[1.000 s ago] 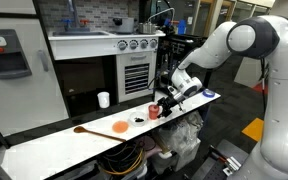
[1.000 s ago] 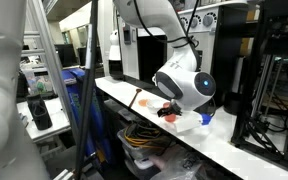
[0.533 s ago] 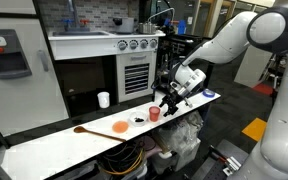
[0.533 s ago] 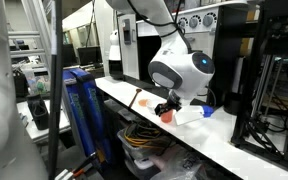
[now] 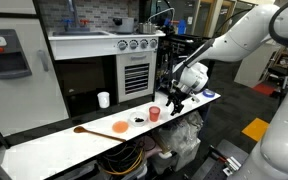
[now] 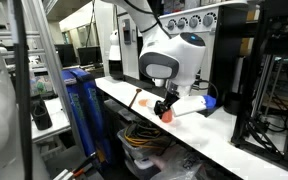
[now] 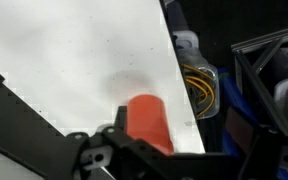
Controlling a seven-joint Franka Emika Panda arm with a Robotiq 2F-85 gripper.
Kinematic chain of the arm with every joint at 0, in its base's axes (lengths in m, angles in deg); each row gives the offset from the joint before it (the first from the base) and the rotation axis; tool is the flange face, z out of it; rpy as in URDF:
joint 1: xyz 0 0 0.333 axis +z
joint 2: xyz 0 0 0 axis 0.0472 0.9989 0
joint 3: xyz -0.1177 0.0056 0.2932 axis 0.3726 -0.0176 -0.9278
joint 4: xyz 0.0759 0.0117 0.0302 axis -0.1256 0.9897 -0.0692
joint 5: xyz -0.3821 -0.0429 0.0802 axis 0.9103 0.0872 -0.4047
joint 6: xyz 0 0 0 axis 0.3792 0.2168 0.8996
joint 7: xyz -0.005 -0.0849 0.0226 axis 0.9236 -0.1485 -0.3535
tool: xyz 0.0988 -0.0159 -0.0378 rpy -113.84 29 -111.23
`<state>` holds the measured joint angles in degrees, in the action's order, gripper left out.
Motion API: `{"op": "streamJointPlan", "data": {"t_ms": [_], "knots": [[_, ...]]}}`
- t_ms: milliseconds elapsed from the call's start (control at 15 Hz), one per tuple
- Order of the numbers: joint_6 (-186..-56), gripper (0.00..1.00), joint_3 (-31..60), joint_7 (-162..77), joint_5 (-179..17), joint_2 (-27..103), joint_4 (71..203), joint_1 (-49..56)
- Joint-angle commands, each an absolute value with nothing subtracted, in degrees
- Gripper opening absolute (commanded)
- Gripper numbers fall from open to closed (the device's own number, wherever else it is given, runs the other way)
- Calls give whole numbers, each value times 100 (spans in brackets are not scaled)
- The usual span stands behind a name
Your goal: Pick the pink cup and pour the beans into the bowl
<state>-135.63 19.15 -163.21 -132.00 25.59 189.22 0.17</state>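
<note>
Looking across a busy lab room at a long white table (image 5: 44, 148) running through the lower half of an exterior view. Finding the pink cup (image 5: 155, 114) standing upright on that table, just right of the middle of the frame, with the bowl (image 5: 131, 121) just beside it on its left. Seeing the gripper (image 5: 176, 99) hanging above and to the right of the cup, with fingers spread wide and holding nothing.

Noticing the change: a second ago sitting low and right up against the cup, half a second ago starting to rise, now pulling up and away toward the right side of the frame, with a clear gap to the cup. Not moving at all meanwhile: cup, bowl and flat orange dish (image 5: 120, 127).

Catching the same cup in the wrist view (image 7: 150, 122), low in the middle of the picture, with white tabletop above it and dark gripper parts along the bottom edge.

Spotting a dark patch inside the bowl, probably the beans (image 5: 138, 119), though too tiny to be sure. Guessing what this means: pouring likely done already, cup put back down, arm backing off. Needing a look inside the cup to be sure of nothing left in there, and not getting one from these views.
</note>
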Motion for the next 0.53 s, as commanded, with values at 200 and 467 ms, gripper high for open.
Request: {"op": "streamJointPlan", "data": {"t_ms": [200, 467], "knots": [[-13416, 100, 1930, -13855, -10020, 1733, 19380, -232], [-12820, 100, 1928, -12660, -8492, 1108, 19347, -376]]}}
